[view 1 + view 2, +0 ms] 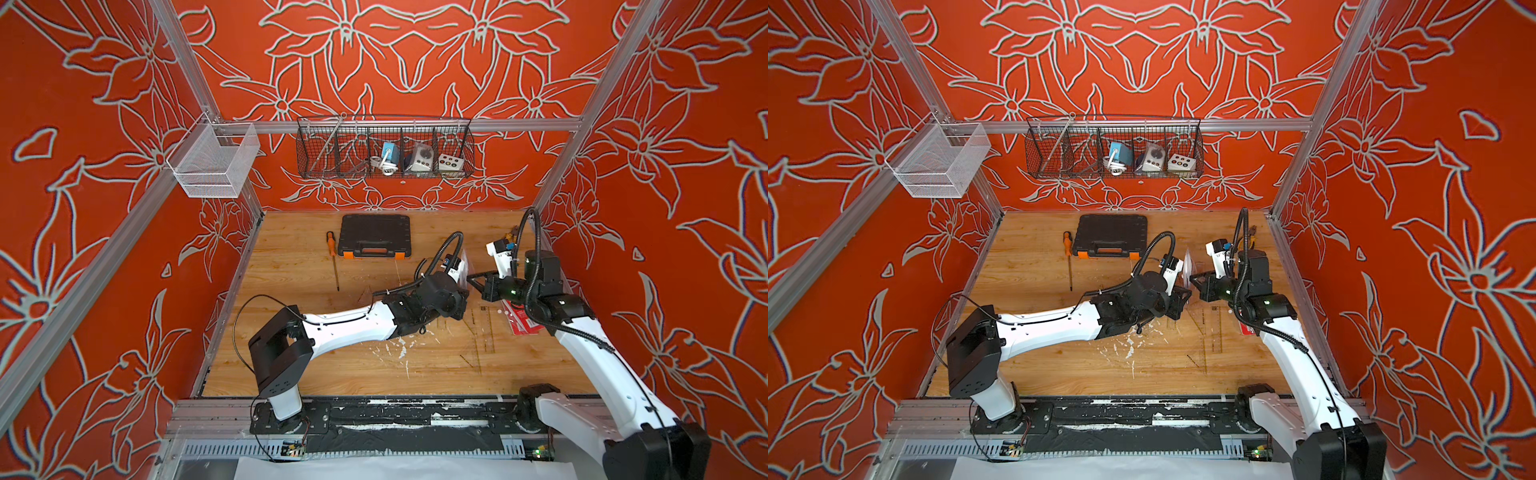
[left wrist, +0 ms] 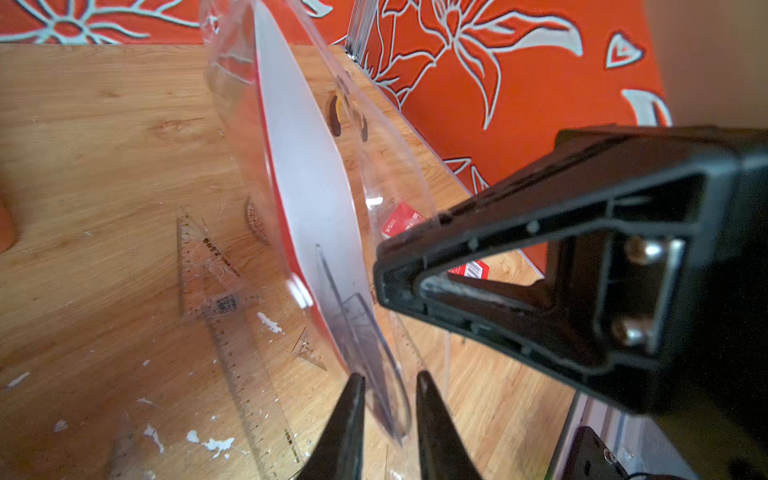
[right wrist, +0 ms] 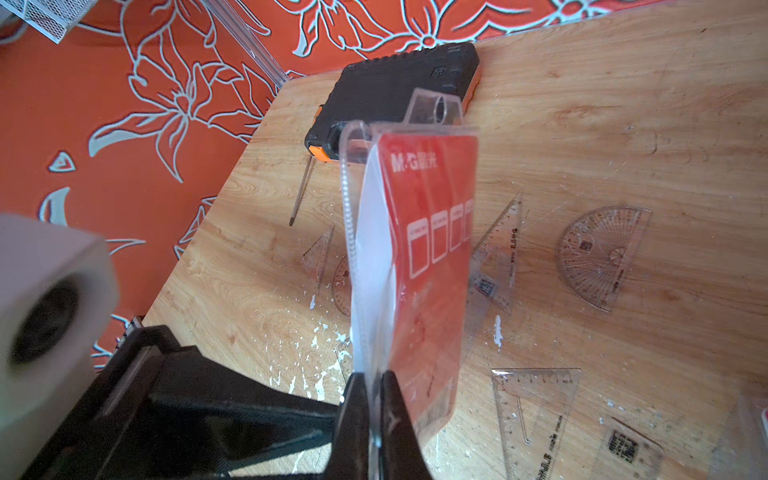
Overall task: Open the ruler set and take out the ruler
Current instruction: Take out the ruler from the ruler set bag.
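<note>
Left wrist view: the left tool (image 2: 392, 415) has its two fingers set narrowly apart, with the near edge of the ruler set (image 2: 307, 187) between them. Whether they press on it cannot be told. The ruler set is a clear pouch with a red-and-white card. It stands on edge in the air straight ahead of this tool, its clear walls bulging apart. A clear ruler piece (image 2: 353, 316) shows against the card just ahead of the fingers. The right tool (image 2: 384, 270) comes in from the side, its tips together on the pouch's clear wall. On the desk (image 2: 104, 145) below the left tool lie a set square (image 2: 199, 266) and a straight ruler (image 2: 245, 386), overlapping.

Right wrist view: the right tool is pinched tight on the pouch's edge, and the pouch rises ahead of it with its red face showing. The left tool's black finger reaches the same edge from beside it. A protractor (image 3: 602, 257) and a second set square (image 3: 536, 411) lie on the desk beneath. Farther ahead sit a black case (image 3: 399, 83) and a screwdriver (image 3: 300, 195).

In both top views the two tools meet tip to tip above the desk with the pouch upright at their tips. A red card (image 1: 521, 324) lies under the right arm. The case and screwdriver sit well apart from both tools.
</note>
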`<state>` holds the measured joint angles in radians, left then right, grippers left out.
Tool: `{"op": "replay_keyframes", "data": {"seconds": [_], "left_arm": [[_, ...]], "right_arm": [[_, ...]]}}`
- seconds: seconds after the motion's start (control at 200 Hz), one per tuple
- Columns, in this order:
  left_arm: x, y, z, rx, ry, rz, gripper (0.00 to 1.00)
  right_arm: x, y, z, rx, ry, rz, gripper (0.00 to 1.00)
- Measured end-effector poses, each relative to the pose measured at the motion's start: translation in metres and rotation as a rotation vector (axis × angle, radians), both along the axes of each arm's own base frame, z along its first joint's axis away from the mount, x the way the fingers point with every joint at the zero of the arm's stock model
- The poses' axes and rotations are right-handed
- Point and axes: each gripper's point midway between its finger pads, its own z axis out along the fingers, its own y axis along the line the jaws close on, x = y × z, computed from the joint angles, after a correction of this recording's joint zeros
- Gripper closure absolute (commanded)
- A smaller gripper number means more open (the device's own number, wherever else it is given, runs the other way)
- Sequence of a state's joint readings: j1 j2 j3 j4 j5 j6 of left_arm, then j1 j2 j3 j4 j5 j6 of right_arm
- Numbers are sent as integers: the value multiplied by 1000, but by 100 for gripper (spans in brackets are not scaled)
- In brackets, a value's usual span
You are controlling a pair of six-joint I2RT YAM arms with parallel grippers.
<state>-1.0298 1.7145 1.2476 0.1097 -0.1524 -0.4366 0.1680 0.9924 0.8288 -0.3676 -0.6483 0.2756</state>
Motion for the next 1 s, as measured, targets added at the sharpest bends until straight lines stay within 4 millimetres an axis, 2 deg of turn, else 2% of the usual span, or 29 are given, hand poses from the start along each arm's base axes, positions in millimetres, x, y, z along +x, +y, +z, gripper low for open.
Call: {"op": "replay_keyframes", "data": {"seconds": [0.26,0.996], "left_arm": [[6,3,7,17,-40,36,81],[17,9,11,55,-83,93,100]], "right_arm": [[0,0,-1,-1,3,0,100],[2,-3,-4,-20,3,-15,100]]}}
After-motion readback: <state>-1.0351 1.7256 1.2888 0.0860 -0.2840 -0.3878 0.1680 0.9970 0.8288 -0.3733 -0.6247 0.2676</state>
